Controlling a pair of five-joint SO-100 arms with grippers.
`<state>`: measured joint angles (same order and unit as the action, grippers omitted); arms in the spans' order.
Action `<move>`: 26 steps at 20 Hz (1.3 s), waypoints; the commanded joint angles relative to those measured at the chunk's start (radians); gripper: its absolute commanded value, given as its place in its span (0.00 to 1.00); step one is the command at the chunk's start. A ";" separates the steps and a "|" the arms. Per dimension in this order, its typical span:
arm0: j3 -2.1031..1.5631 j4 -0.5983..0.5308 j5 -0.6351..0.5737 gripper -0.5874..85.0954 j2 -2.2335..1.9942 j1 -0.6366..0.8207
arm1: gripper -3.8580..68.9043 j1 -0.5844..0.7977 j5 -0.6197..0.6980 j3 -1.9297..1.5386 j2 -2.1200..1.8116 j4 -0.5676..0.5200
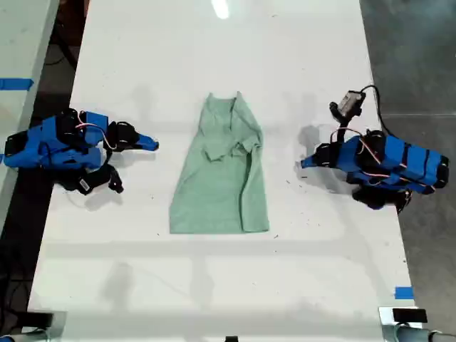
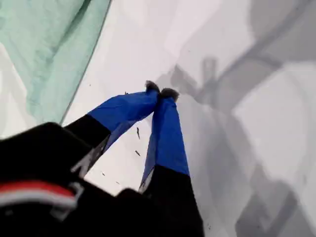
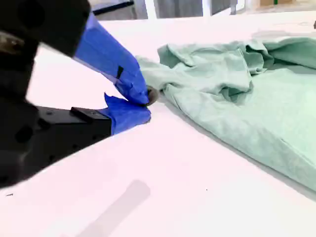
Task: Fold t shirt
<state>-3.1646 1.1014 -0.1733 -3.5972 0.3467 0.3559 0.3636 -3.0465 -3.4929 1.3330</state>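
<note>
At the middle of the white table [image 1: 214, 285] lies the t shirt [image 1: 222, 178], pale mint green. It sits between two blue arms, well apart from each, with its narrow, rumpled neck end toward the table's far edge and its wide hem toward the near edge. Both sleeves look tucked in over the body.

My first gripper [image 2: 160, 92] is clenched on nothing, tips meeting above bare table. My second gripper [image 3: 143, 104] also looks clenched and empty, near the shirt's crumpled end.

The shirt looks light, limp and wrinkled (it would likely sag and bunch if lifted at one point). It is not fragile, though thin cloth could slide on the smooth table. The hem corners seem the best places to pinch, one in each gripper.
</note>
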 commanded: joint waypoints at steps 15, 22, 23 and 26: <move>-0.008 -0.025 -0.005 0.00 -0.006 -0.018 | 0.07 0.031 -0.003 -0.055 -0.014 0.003; 0.129 0.046 0.239 0.00 -0.006 -0.163 | 0.07 0.035 -0.008 -0.055 -0.014 0.003; 0.179 0.078 0.307 0.00 0.006 -0.173 | 0.07 0.035 -0.006 -0.055 -0.014 0.003; 0.416 0.135 0.485 0.00 0.298 -0.301 | 0.07 0.035 -0.005 -0.055 -0.014 0.003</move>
<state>-2.9238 1.2180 0.2040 -3.4729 0.1319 0.3835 0.3636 -3.0465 -3.4929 1.3330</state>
